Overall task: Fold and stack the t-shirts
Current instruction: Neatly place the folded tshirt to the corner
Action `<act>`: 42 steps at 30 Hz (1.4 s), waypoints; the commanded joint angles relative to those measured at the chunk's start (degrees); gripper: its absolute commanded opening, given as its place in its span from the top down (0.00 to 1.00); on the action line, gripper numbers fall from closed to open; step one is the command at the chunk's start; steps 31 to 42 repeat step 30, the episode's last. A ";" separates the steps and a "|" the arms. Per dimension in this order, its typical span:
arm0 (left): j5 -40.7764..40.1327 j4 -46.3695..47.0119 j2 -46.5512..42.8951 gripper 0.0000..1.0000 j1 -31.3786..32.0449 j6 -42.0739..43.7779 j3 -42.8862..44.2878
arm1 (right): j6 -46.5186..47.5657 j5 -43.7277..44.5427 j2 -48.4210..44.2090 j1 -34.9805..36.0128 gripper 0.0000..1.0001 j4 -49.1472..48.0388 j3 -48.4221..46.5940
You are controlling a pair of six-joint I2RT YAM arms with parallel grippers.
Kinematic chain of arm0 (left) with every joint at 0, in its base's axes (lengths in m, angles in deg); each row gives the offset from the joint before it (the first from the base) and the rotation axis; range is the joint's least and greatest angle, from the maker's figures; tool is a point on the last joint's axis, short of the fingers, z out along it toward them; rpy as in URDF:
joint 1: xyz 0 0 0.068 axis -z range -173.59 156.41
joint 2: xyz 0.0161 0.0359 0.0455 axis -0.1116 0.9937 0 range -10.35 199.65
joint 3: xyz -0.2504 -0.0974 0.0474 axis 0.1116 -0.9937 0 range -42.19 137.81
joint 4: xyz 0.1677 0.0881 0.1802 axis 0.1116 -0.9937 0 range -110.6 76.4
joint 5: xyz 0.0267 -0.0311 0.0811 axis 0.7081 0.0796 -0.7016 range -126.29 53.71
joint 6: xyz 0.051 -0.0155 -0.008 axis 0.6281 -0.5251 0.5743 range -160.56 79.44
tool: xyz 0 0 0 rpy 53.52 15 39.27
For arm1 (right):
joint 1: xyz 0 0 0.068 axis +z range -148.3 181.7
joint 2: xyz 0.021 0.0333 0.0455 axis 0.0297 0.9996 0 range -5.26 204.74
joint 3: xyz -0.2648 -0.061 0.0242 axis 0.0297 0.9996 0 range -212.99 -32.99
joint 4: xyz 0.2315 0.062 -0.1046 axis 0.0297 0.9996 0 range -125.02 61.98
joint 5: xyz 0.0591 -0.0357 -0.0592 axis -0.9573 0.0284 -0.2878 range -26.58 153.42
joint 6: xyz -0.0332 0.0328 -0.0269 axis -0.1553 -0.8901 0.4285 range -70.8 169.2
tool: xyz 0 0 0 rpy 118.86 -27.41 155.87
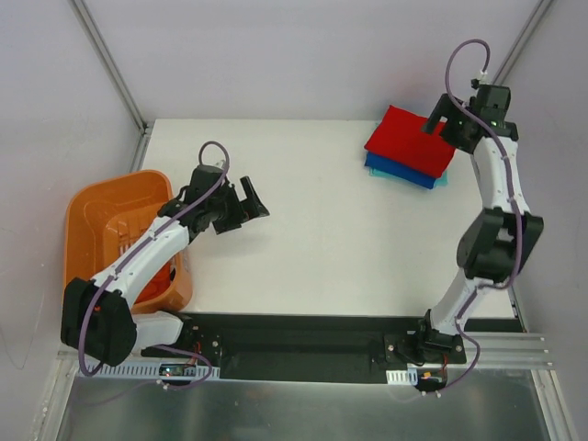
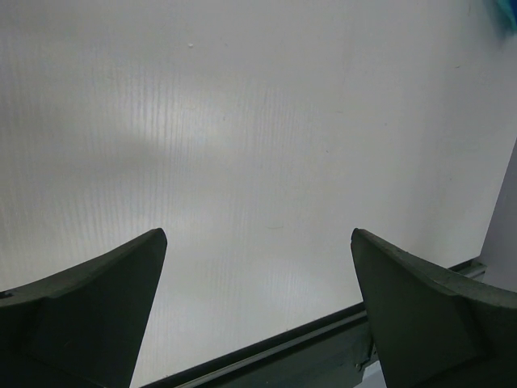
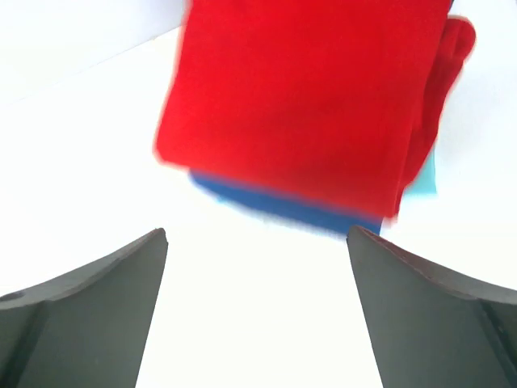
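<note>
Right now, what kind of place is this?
Probably a robot practice booth, not a home. Two robot arms are bolted to the near edge of a white table, plain panels wall it in, and folded t-shirts lie stacked there.

Walls (image 1: 303, 55): pale grey panels are enclosing me on three sides.
Tabletop (image 1: 312, 257): white sheet is softly catching light before me.
Near edge: black rail (image 1: 303, 335) is running across.
</note>
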State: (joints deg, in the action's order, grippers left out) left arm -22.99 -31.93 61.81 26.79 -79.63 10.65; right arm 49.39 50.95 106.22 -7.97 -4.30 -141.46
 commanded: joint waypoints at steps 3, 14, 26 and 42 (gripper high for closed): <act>-8.71 -0.22 -5.97 0.01 9.64 -3.12 -2.74 | 1.48 3.49 -30.91 5.01 0.03 -5.40 23.88; -15.85 -0.30 -10.72 0.01 17.50 -8.74 -8.01 | -6.94 15.11 -74.63 12.13 0.03 -7.34 72.03; -18.66 -0.22 -13.45 0.01 18.03 -9.18 -10.65 | -7.83 18.01 -87.84 12.05 0.03 -5.49 82.10; -19.28 -0.22 -14.77 0.01 18.03 -9.01 -11.09 | -8.27 18.62 -87.93 12.13 0.03 -5.58 82.45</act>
